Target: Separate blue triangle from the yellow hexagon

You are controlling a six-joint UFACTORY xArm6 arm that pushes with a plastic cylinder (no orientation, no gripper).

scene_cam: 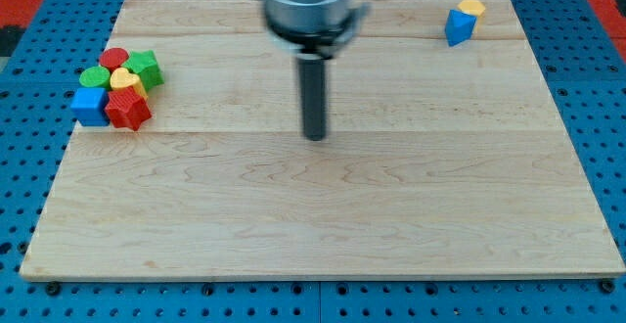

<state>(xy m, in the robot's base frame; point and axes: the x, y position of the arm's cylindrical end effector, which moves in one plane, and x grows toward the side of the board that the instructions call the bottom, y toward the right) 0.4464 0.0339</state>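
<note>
The blue triangle (457, 27) lies near the board's top right corner, touching the yellow hexagon (472, 10), which sits just above and to the right of it. My tip (314, 135) is moving just above the board near the middle, a little above centre, far to the left of and below both blocks. It touches no block.
The wooden board (323, 215) lies on a blue pegboard. A tight cluster sits at its left edge: a red cylinder (114, 58), a green cylinder (95, 76), a green star (146, 68), a yellow heart (125, 79), a blue cube (90, 106) and a red star (128, 111).
</note>
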